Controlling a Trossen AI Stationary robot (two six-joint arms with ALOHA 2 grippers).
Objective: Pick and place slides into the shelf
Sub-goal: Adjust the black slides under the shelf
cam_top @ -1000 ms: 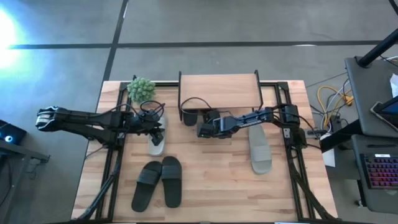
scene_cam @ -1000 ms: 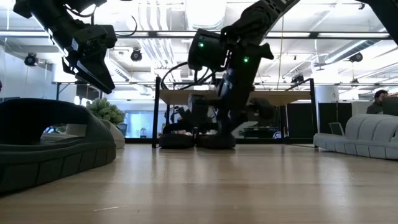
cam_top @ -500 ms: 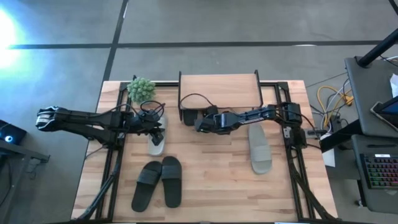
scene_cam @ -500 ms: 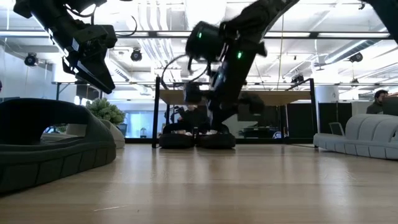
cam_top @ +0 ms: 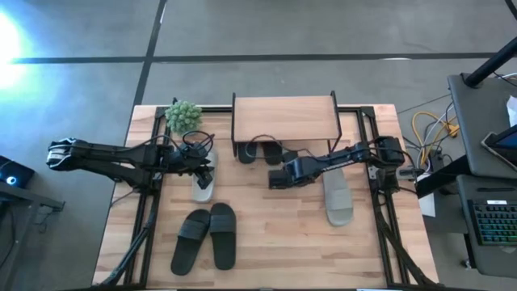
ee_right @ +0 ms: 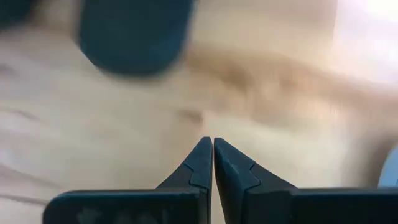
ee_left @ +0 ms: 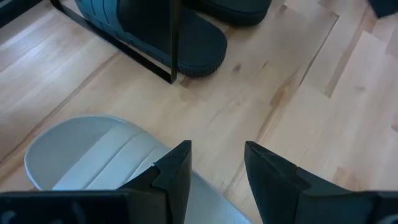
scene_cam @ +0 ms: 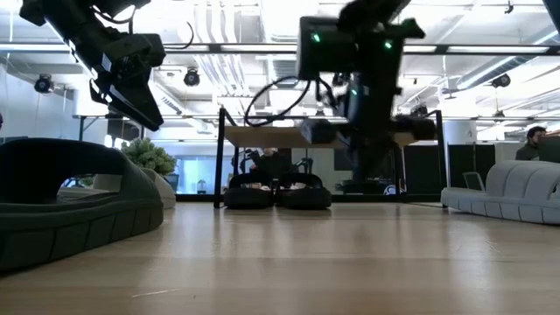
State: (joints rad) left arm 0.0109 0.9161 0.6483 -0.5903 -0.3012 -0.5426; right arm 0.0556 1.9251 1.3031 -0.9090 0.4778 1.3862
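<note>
The shelf (cam_top: 283, 117) stands at the table's far edge. Two black slides (cam_top: 246, 151) (cam_top: 273, 151) lie on the tabletop beneath it, their ends sticking out at its front (scene_cam: 249, 197). My right gripper (cam_top: 279, 176) is shut (ee_right: 212, 155) just near of them and touches nothing. My left gripper (cam_top: 206, 171) is open (ee_left: 217, 165) and hovers above a light grey slide (ee_left: 93, 155), well clear of it (scene_cam: 144, 109). A second grey slide (cam_top: 338, 194) lies at the right. Two more black slides (cam_top: 194, 240) (cam_top: 224, 234) lie side by side at the near left.
A small green plant (cam_top: 183, 115) stands at the shelf's left, close to my left arm. Bare wooden tabletop (cam_top: 275, 234) lies between the black pair and the right grey slide. Black rails (cam_top: 380, 218) run along both table sides.
My right gripper first reached toward the black slides at the shelf's front, then drew back from them toward the table's near and right side. The slides under the shelf stay where they were. My left arm has kept still.
</note>
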